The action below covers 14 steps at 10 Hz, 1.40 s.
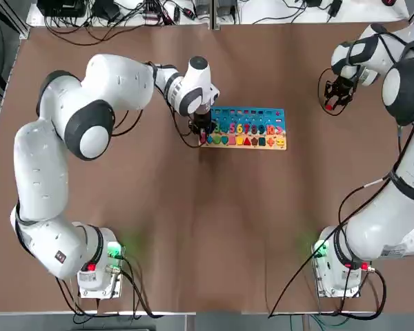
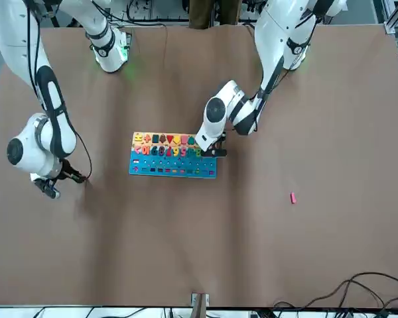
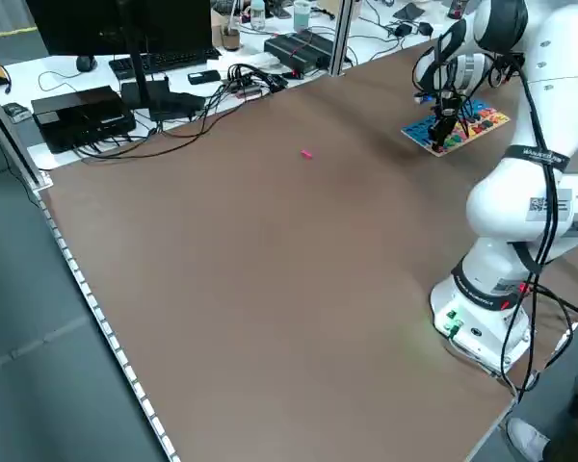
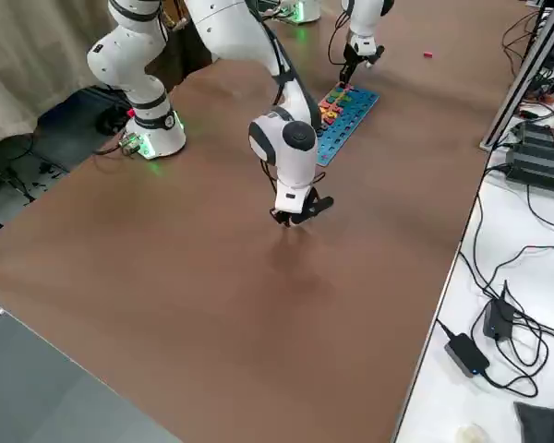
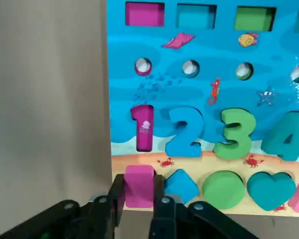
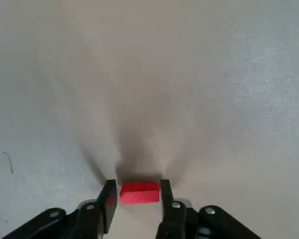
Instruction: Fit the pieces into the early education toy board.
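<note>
The early education toy board (image 1: 252,114) lies flat mid-table, with a blue part bearing numbers and a tan strip of shapes (image 5: 224,189). My left gripper (image 1: 203,131) is at the board's left end, shut on a pink piece (image 5: 138,184) held upright over the tan strip's end slot. Far to the right at the back, my right gripper (image 1: 329,103) is down at the table. Its fingers (image 6: 109,199) are shut against the ends of a small red piece (image 6: 139,193). A loose pink piece (image 2: 293,197) lies alone on the table, hidden under the left arm in the top view.
Some slots on the board (image 2: 172,169) hold coloured numbers and shapes. Cables and electronics (image 3: 173,91) crowd the white bench beyond the table's far edge. The arm bases (image 1: 96,276) stand at the near edge. Brown tabletop surrounds the board.
</note>
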Each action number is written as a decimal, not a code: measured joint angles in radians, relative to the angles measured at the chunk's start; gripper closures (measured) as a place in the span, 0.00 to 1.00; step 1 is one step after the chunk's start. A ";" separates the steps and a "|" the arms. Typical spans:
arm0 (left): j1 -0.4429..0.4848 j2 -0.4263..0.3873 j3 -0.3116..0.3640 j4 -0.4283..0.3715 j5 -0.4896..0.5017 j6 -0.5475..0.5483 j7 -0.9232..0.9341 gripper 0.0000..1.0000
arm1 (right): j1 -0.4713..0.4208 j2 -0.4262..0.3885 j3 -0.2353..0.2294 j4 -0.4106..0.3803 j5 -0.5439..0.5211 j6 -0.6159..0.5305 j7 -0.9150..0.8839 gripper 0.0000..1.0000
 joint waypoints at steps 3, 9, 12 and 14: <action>0.000 0.002 0.001 0.004 0.000 0.000 0.000 0.70 | 0.000 0.000 0.000 0.000 0.000 -0.001 0.000 0.63; 0.000 0.002 0.001 0.004 0.000 -0.002 0.000 0.70 | 0.041 -0.001 0.001 0.011 0.001 -0.016 0.021 0.65; -0.001 0.003 -0.002 0.005 0.000 -0.016 -0.001 0.73 | 0.153 -0.032 0.003 0.027 0.002 -0.072 0.124 0.65; -0.001 0.003 -0.002 0.005 0.000 -0.017 -0.001 0.74 | 0.253 -0.052 0.005 0.028 0.002 -0.084 0.161 0.65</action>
